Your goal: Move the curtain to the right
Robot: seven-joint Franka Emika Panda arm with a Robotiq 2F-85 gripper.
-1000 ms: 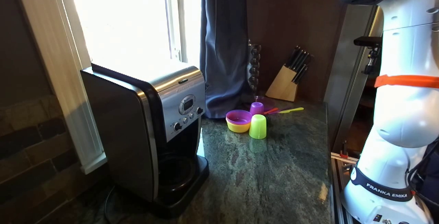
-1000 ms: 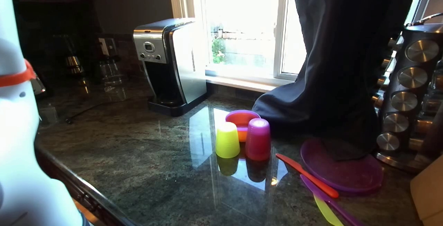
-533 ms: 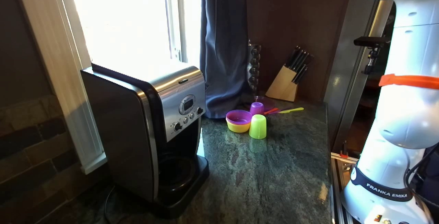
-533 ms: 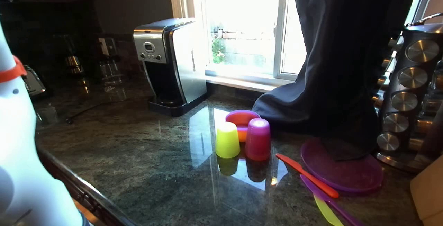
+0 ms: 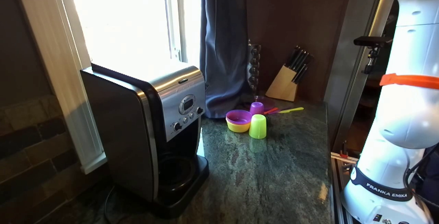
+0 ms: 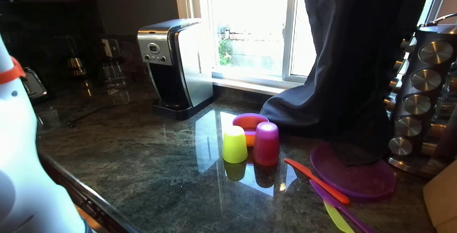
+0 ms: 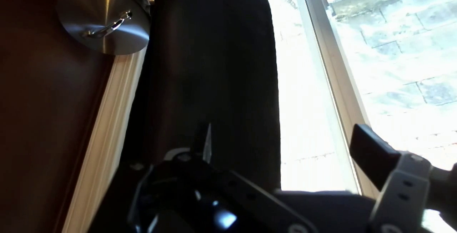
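Observation:
The curtain is a tall dark drape with long vertical folds. It hangs beside the window in both exterior views (image 5: 224,52) (image 6: 350,65), its lower end bunched on the counter. In the wrist view the curtain (image 7: 221,76) looks almost black and fills the middle. My gripper (image 7: 284,136) is open with its fingers wide apart. In that picture the left finger lies over the curtain and the right finger over the window frame, with the curtain's right edge between them. I cannot tell how far the curtain is from the fingers. The gripper is out of view in both exterior views.
A coffee maker (image 5: 137,121) stands by the window (image 6: 250,29). Cups (image 6: 235,145), bowls (image 5: 239,121), knives (image 6: 317,181) and a purple plate (image 6: 357,179) lie near the curtain's foot. A spice rack (image 6: 421,97) and a knife block (image 5: 283,83) stand beyond.
The arm's upper links have moved right in an exterior view, and the arm has shifted left in an exterior view. Most of this came in the first half second. The curtain looks unchanged.

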